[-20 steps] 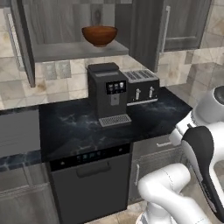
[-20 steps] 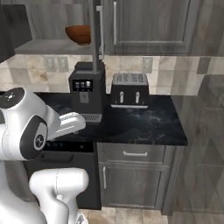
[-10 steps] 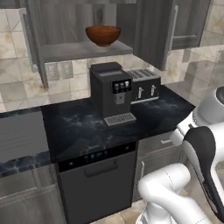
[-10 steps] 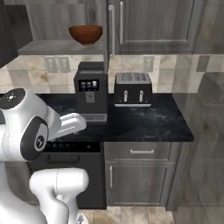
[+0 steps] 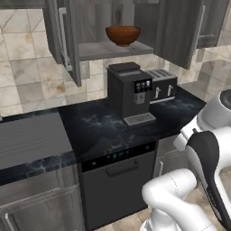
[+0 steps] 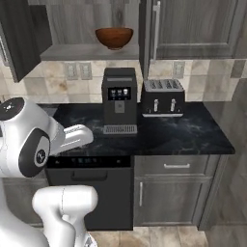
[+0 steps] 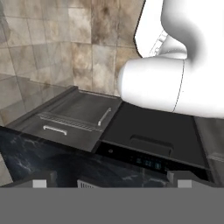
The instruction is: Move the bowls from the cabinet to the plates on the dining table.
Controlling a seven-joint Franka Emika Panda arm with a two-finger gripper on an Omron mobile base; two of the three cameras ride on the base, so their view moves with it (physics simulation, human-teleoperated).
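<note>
A dark brown wood-like bowl [image 5: 122, 34] [image 6: 114, 37] stands upright on the lower shelf of the open wall cabinet [image 5: 66, 38] [image 6: 82, 51], whose doors are swung wide. My gripper [image 7: 111, 183] is open with nothing between its fingertips [image 7: 40, 183]. It sits low, looking along the black counter's front edge, well below the bowl and apart from it. My white arm [image 6: 72, 137] is folded close in front of the base. The plates and the dining table are out of view.
Under the cabinet, a black coffee machine [image 5: 131, 92] [image 6: 119, 99] and a toaster [image 5: 163, 85] [image 6: 162, 96] stand on the black counter [image 5: 97, 128]. A dishwasher [image 5: 118, 180] and grey drawers [image 6: 173, 166] lie below. A grey ribbed board [image 5: 31, 140] sits at the left.
The whole picture has shifted to the right in both base views, so the base has moved. The bowl stays on its shelf and the gripper stays open.
</note>
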